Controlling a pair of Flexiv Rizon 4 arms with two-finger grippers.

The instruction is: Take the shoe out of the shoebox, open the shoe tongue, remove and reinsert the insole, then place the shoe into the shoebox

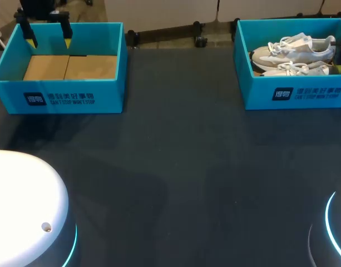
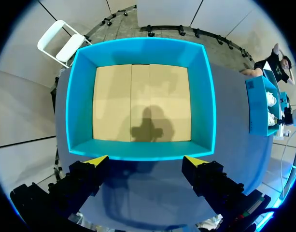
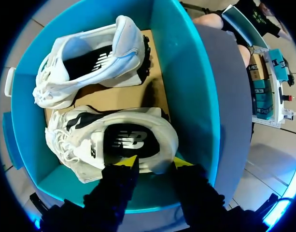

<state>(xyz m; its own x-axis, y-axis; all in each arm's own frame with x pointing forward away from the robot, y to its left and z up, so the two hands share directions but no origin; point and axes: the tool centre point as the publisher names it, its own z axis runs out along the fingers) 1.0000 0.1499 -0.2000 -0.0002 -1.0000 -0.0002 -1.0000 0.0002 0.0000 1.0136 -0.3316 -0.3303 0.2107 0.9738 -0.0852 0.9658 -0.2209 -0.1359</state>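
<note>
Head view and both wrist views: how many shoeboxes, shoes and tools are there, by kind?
Shoeboxes: 2 (empty shoebox, shoebox holding shoes)
Shoes: 2 (near white shoe, far white shoe)
Tools: 2 (left tool, right tool)
Total: 6

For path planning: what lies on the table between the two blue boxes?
Only bare table between empty box and shoe box, shown in the head view.

A dark surface spreads wide. At its far left corner sits an empty blue box, open-topped (its floor is plain brown cardboard, two panels meeting at a middle seam).
</note>
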